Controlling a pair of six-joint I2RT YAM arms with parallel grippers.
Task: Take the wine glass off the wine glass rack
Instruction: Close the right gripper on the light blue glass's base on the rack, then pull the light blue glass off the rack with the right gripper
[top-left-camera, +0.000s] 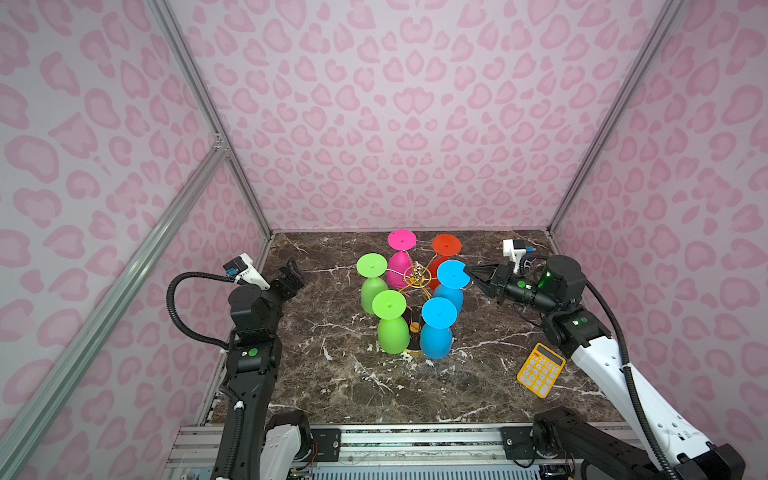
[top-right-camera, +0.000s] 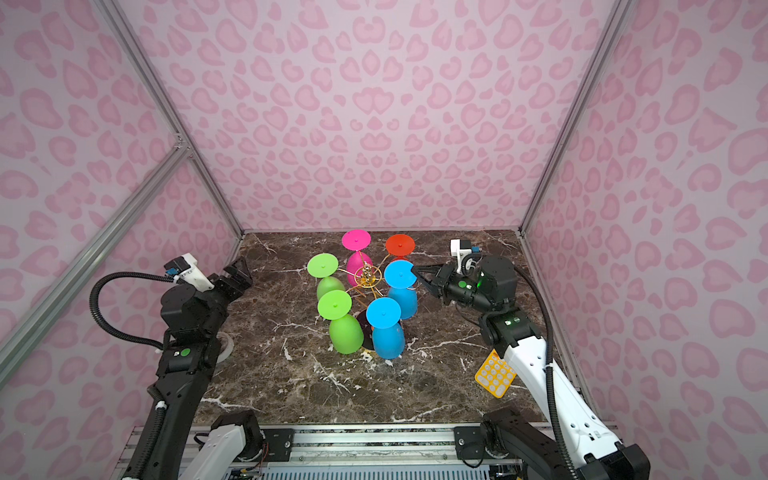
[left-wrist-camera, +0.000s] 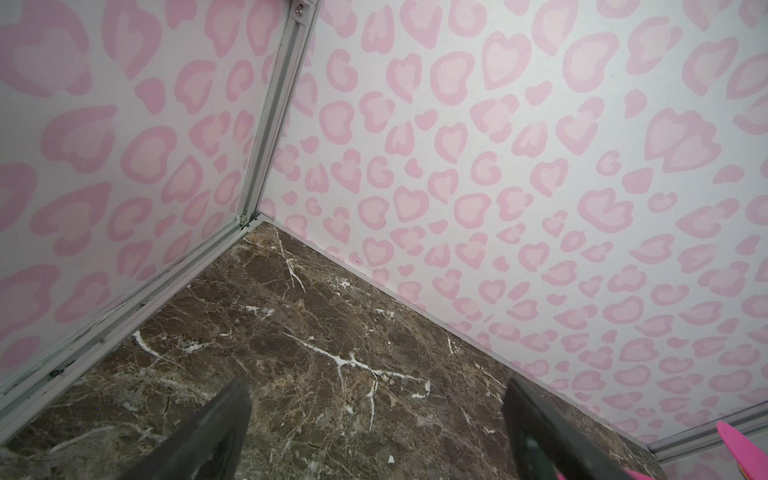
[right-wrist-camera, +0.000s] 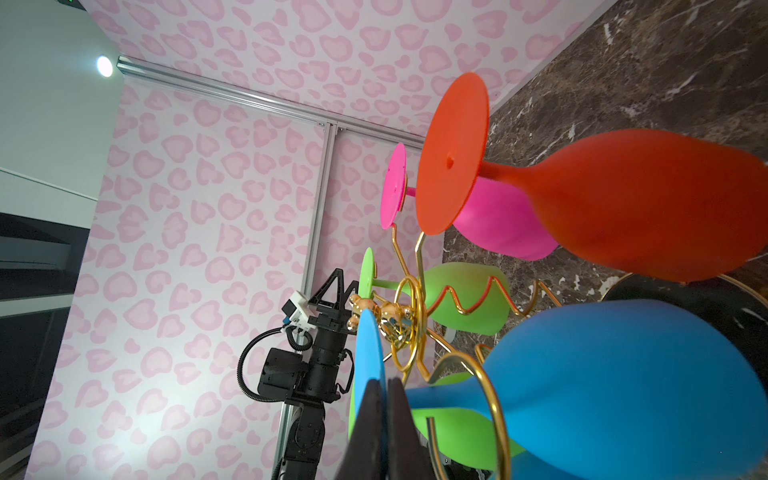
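Right wrist view: right gripper (right-wrist-camera: 388, 386) clamped on foot of blue wine glass (right-wrist-camera: 623, 395), hung inverted on wine glass rack (right-wrist-camera: 417, 316); left gripper (top-left-camera: 293, 272) spread wide, apart; best drawn outward through loop gap, kept level.

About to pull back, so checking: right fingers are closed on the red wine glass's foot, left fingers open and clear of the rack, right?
Wrong glass. The right wrist view shows the fingers of the right gripper closed on the foot of the farther blue wine glass, not the red wine glass beside it. The left gripper is open and clear of the wine glass rack.
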